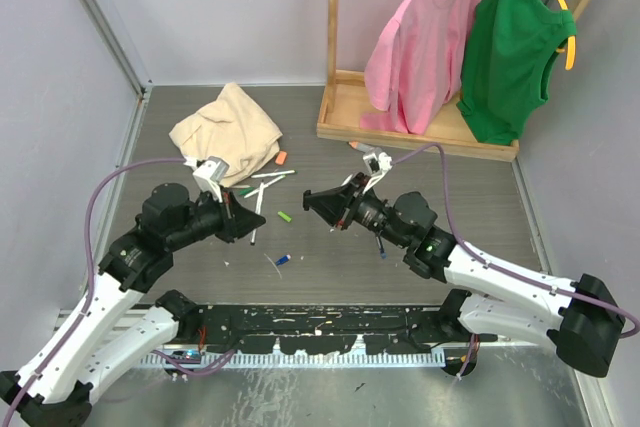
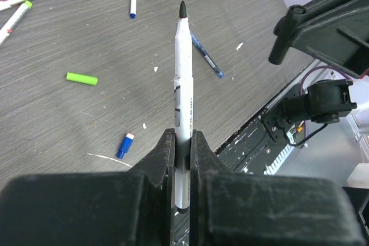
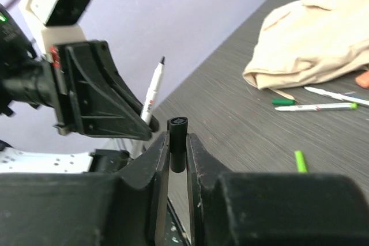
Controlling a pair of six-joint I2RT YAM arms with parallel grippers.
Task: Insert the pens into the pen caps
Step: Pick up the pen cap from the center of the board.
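Thin white marker pen with bare black tip [image 2: 182,73], clamped in the left gripper [image 2: 183,142] above the grey table [image 2: 69,125], points across the line of the stubby black plastic cap [image 3: 177,126] pinched mouth-outward in the right gripper [image 3: 177,151]; near, axes not yet aligned.

- We see pale lilac walls [image 1: 230,7] behind and on both sides.
- We see a grey wood-grain tabletop [image 1: 500,209] under even light.
- We see a wooden clothes rack [image 1: 332,37] at far right, with a pink shirt [image 1: 420,47] and a green top [image 1: 510,47] on hangers.
- We see a crumpled beige cloth [image 1: 228,132] at far left.
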